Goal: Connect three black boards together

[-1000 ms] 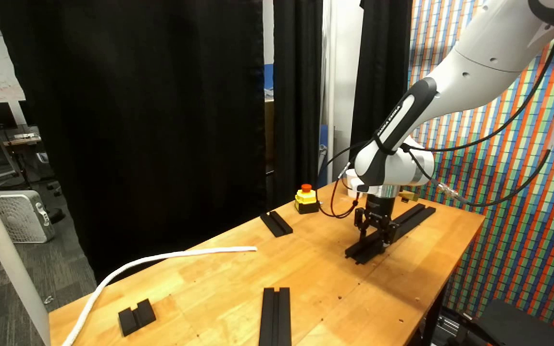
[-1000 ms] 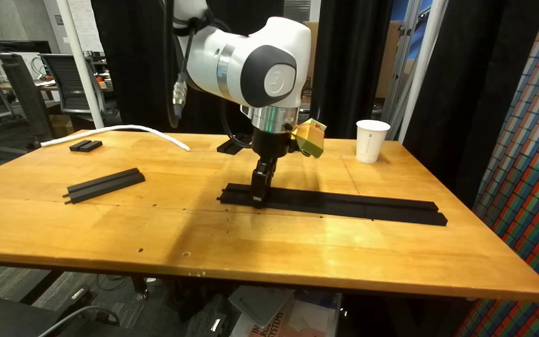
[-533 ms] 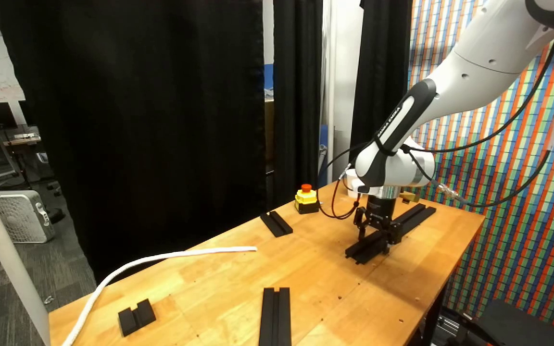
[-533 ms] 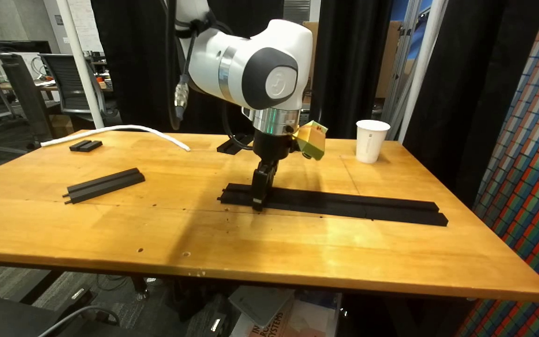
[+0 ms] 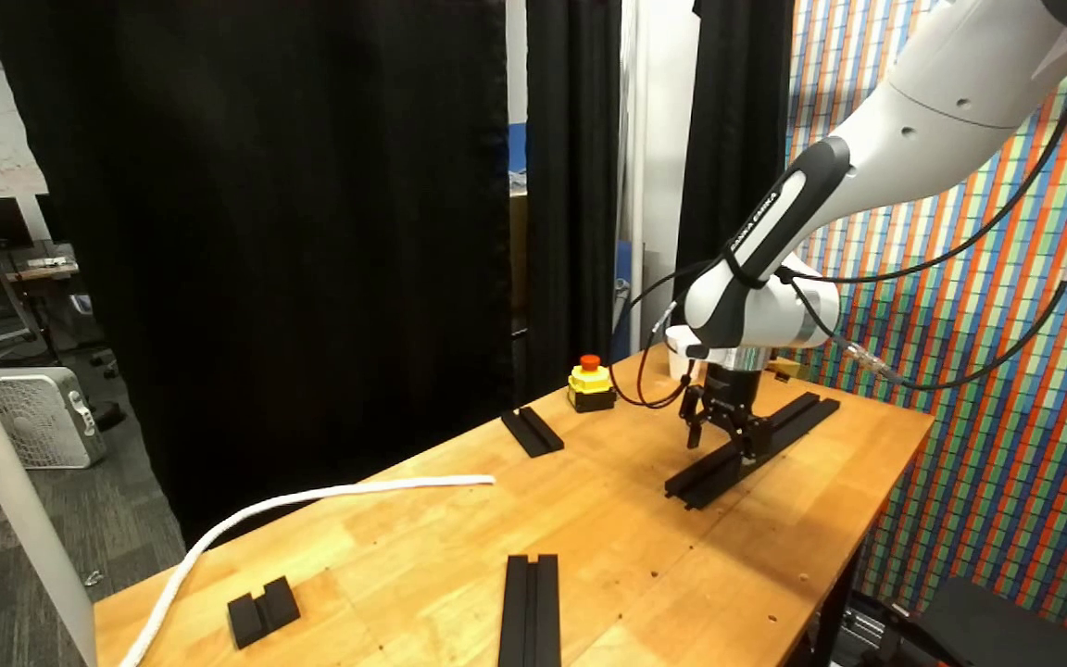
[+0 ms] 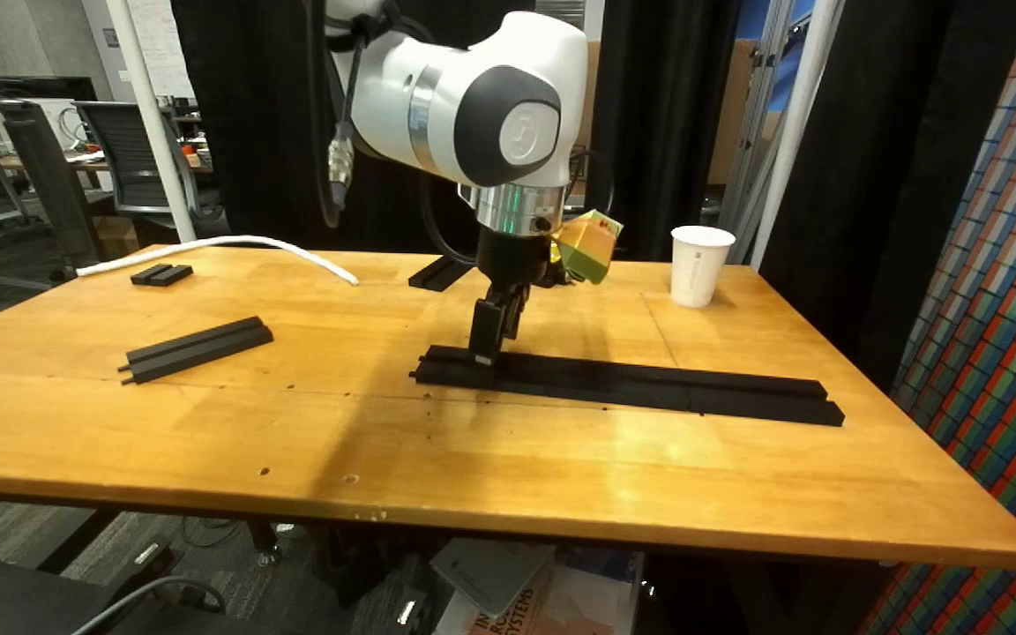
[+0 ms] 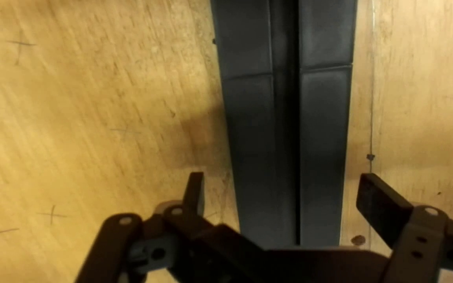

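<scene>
You're looking partly done, I'd guess, more placing remaining: your three black boards (image 6: pixel 631 384) are apparently lying joined end to end, right of centre. Your gripper (image 7: pixel 282 186) is hovering over their left part, jaws spread, holding nothing. They're looking matte, straight, grooved lengthwise. Slightly farther, left, a loose board (image 6: pixel 208 351) is sitting, probably next.

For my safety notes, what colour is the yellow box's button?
The button is red, clearest in an exterior view.

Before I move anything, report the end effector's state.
End effector: open, holding nothing, straddling a black board with a gap on each side in the wrist view.
</scene>
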Tool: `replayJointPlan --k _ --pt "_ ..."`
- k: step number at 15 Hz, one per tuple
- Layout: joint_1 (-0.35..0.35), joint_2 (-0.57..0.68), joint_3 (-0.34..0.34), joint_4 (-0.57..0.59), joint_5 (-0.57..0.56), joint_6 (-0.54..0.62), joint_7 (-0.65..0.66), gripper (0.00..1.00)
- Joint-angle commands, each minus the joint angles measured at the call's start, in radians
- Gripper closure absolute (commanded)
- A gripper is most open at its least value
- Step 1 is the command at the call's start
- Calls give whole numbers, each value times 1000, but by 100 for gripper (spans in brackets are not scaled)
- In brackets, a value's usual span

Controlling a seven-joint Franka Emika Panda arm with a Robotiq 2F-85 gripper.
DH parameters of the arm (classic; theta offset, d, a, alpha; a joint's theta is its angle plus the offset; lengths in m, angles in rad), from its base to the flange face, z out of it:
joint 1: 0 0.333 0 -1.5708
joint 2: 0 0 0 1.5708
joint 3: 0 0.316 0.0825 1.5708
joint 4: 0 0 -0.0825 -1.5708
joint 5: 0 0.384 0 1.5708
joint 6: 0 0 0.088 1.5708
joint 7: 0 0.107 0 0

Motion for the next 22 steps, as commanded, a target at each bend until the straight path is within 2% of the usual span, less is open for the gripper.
replayJointPlan --k 1,6,9,14,19,22 --pt "46 -132 -4 -64 -34 -21 106 0" --pt "162 -250 39 -153 -109 -25 296 0" --pt "255 -287 102 -195 -159 -22 389 0" --pt "400 -275 214 -193 -273 -17 520 0" --pt "475 -292 280 -207 -503 69 645 0" --pt "502 -280 297 -220 -555 118 634 0"
